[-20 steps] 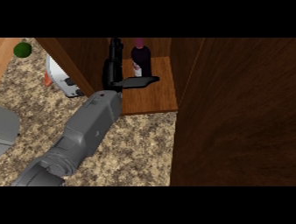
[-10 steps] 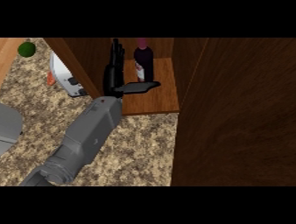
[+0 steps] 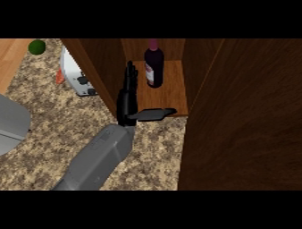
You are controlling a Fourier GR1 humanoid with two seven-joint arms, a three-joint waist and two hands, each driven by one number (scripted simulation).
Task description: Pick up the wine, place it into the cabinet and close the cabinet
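The wine bottle (image 3: 153,67), dark with a reddish top, stands upright on the cabinet's wooden shelf (image 3: 173,96). My left hand (image 3: 127,105) is open just left of the bottle. Its fingers (image 3: 131,78) point straight into the cabinet and stand beside the bottle without curling round it. The thumb (image 3: 155,113) sticks out to the right over the shelf's front edge. The cabinet's dark door (image 3: 253,116) stands open and fills the right side of the view. My right hand does not show.
On the speckled counter (image 3: 55,116), a white boxy object (image 3: 74,76) lies left of the cabinet's wall. A green round thing (image 3: 37,46) sits by a wooden board (image 3: 2,58). A large light grey object (image 3: 2,120) is at the left edge.
My left hand has drawn back toward me, with its fingers still straight. The bottle stays standing on the shelf. The whole view has shifted slightly.
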